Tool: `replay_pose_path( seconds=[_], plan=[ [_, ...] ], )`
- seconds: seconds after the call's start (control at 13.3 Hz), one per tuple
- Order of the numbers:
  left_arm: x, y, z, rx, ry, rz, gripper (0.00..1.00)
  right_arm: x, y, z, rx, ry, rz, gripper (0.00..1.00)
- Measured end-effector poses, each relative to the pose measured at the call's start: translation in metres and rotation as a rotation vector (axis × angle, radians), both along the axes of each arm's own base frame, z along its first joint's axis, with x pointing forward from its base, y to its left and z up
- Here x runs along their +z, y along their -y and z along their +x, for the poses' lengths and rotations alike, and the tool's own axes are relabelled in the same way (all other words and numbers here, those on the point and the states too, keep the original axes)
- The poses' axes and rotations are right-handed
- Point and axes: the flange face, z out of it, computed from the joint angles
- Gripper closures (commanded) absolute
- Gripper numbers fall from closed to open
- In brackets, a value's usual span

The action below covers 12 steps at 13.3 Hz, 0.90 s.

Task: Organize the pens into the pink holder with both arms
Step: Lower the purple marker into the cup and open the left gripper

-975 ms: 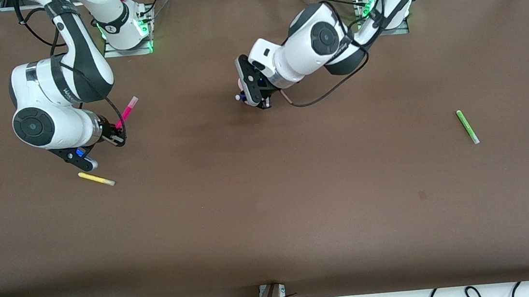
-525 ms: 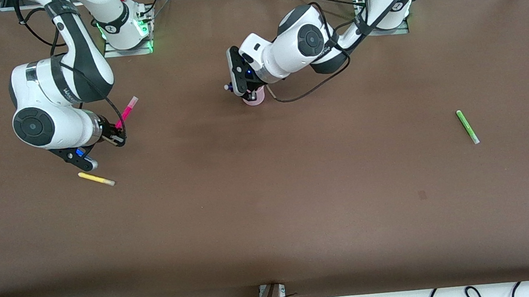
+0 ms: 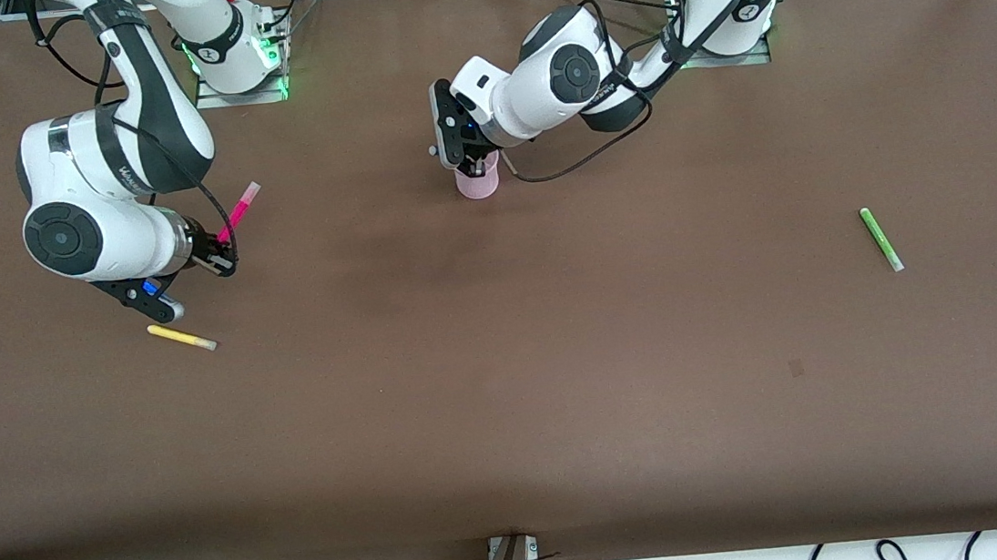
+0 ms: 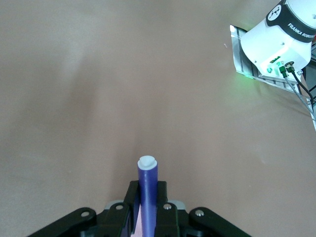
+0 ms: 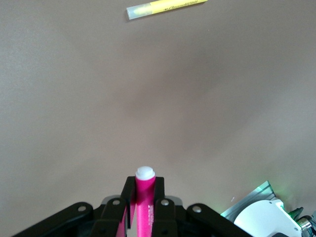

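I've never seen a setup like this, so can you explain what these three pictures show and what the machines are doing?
These are two white robot arms bolted to a brown table. The wide picture looks down from a high camera facing them. The other two come from cameras on each arm's wrist, looking past its tool.

The left tool is over the pink holder, shut on a purple pen. The right tool is up over the table near the right arm's end, shut on a magenta pen.

Two pens lie loose on the table: a yellow pen near the right arm, and a green pen toward the left arm's end.
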Motion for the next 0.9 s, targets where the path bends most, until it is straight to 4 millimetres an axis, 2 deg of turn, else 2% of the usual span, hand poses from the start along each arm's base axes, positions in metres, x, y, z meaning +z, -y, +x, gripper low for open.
replay_pose_path(
  seconds=[0.07, 0.15, 0.53, 0.67, 0.75, 0.9],
  plan=[
    [0.001, 0.002, -0.002, -0.003, 0.001, -0.003, 0.08, 0.0, 0.0, 0.0, 0.0, 0.0, 0.0, 1.0],
    [0.002, 0.002, -0.002, -0.002, 0.004, -0.006, 0.0, 0.0, 0.0, 0.0, 0.0, 0.0, 0.0, 1.0],
    [0.002, 0.002, -0.001, 0.007, 0.005, -0.008, 0.0, 0.0, 0.0, 0.0, 0.0, 0.0, 0.0, 1.0],
    [0.004, -0.006, 0.006, 0.032, -0.034, 0.018, 0.0, 0.0, 0.0, 0.0, 0.0, 0.0, 0.0, 1.0],
    [0.009, -0.015, 0.015, 0.042, -0.084, 0.054, 0.0, 0.0, 0.0, 0.0, 0.0, 0.001, 0.0, 1.0],
    [0.041, -0.054, 0.05, 0.059, -0.216, 0.162, 0.0, 0.001, -0.007, -0.001, -0.015, 0.004, -0.007, 1.0]
  ],
)
